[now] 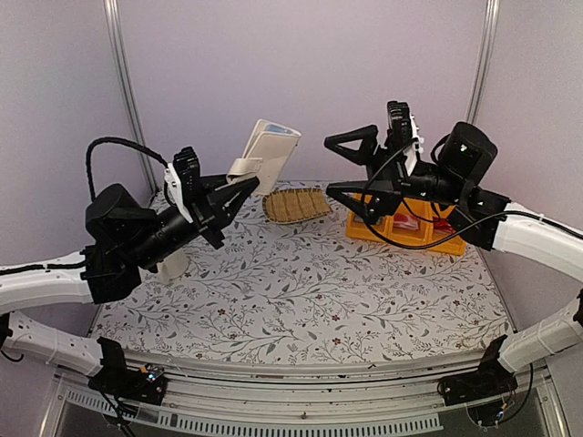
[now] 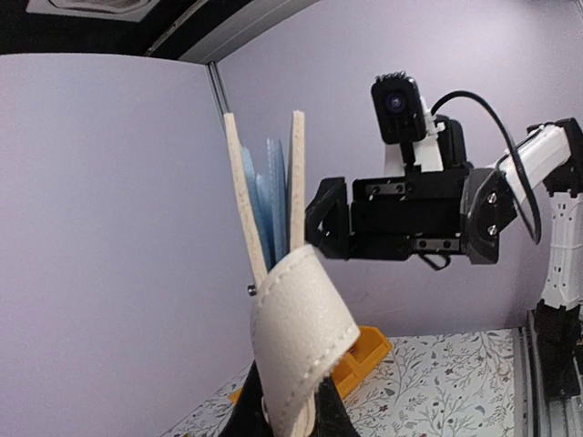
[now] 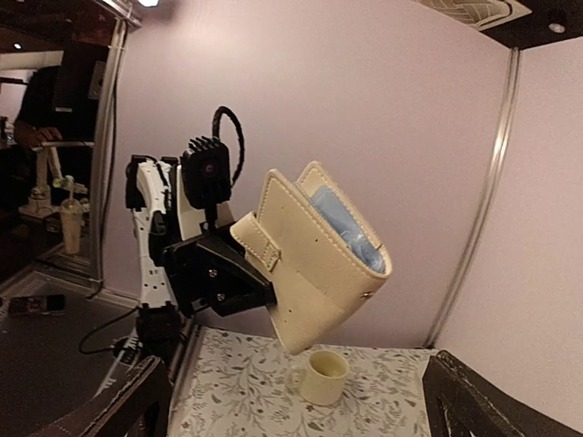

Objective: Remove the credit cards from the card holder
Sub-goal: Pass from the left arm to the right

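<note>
1. Left jaws are clamping on the strap of the beige stitched folding card holder (image 1: 268, 151), holding it aloft above the floral worktop's (image 1: 310, 291) far left.
2. Right jaws are standing wide apart near the holder's right side.
3. Light blue plastic card (image 3: 344, 224) is sitting between the holder's covers.

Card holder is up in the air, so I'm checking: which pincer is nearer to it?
Left. The left pincer is shut on the strap of the card holder, holding it aloft; the right pincer stands open beside it, not touching.
</note>
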### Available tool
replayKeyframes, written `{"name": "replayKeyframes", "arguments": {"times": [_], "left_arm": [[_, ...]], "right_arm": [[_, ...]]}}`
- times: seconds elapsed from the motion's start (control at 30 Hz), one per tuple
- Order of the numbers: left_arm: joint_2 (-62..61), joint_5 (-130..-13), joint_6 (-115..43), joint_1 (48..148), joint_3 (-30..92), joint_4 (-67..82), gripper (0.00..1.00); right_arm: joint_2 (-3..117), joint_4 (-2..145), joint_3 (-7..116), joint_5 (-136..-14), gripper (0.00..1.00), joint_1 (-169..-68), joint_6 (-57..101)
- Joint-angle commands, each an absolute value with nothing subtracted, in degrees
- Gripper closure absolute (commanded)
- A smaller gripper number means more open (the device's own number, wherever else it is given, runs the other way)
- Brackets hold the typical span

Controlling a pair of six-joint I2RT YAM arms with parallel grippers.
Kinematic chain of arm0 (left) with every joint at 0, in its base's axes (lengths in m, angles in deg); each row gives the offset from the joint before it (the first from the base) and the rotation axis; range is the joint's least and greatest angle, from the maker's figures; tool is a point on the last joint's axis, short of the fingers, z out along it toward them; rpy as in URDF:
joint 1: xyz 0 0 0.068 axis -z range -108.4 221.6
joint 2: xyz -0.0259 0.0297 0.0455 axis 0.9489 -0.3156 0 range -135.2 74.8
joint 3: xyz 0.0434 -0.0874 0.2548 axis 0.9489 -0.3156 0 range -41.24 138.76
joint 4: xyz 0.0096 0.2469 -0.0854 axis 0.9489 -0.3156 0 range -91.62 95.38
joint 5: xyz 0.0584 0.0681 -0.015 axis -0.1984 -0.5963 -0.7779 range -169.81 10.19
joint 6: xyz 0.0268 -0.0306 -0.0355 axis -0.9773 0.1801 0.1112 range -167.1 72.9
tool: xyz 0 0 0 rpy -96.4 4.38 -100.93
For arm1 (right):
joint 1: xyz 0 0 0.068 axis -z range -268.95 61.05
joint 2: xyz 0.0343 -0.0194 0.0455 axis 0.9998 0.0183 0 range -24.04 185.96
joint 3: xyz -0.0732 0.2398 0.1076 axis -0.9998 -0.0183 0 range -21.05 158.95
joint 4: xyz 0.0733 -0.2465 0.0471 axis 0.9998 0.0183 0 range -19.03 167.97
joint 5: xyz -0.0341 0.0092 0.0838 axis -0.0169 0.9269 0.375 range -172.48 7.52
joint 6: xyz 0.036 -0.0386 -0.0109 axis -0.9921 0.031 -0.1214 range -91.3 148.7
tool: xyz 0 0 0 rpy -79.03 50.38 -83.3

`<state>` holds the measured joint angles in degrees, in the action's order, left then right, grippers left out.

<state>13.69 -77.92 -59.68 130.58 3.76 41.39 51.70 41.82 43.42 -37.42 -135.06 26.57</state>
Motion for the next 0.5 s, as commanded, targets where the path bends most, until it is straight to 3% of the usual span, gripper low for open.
{"name": "replayKeyframes", "arguments": {"times": [0.0, 0.17, 0.37, 0.47], "left_arm": [[16.58, -88.20, -73.80, 131.07, 3.73, 26.52, 1.00], [15.43, -76.94, -78.14, 131.17, 10.29, 10.50, 1.00], [13.13, -78.45, -77.35, 131.18, 14.88, 5.20, 1.00], [13.12, -77.39, -77.45, 131.22, 15.18, 4.82, 1.00]], "right_arm": [[47.56, 76.66, 47.48, -57.38, 0.01, -134.74, 59.45], [51.00, 87.14, 58.81, -54.02, 0.01, -135.01, 64.63], [56.50, 100.68, 68.50, -46.84, 0.01, -139.98, 72.46], [58.09, 102.21, 69.35, -50.36, 0.01, -141.83, 72.69]]}}
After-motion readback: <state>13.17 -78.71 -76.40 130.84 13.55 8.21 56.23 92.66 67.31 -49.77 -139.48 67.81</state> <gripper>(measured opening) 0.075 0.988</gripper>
